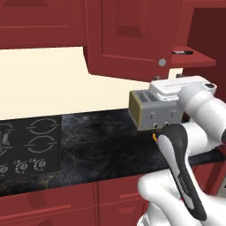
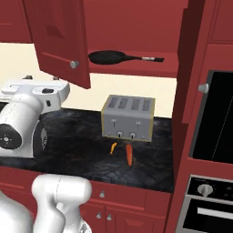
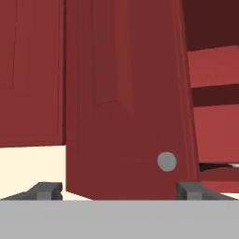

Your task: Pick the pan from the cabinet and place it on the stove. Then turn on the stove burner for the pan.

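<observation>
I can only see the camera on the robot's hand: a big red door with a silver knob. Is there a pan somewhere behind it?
Observer: Yes. In the right base view the pan lies on the shelf of the cabinet, beside the open door, with its handle pointing right.
Operator: What's underneath that shelf?
Observer: A grey toaster stands on the dark countertop, with an orange carrot lying in front of it.
Operator: And where's the stove it has to go on?
Observer: The left base view shows the stove set into the countertop, well to the left of the toaster.
</observation>
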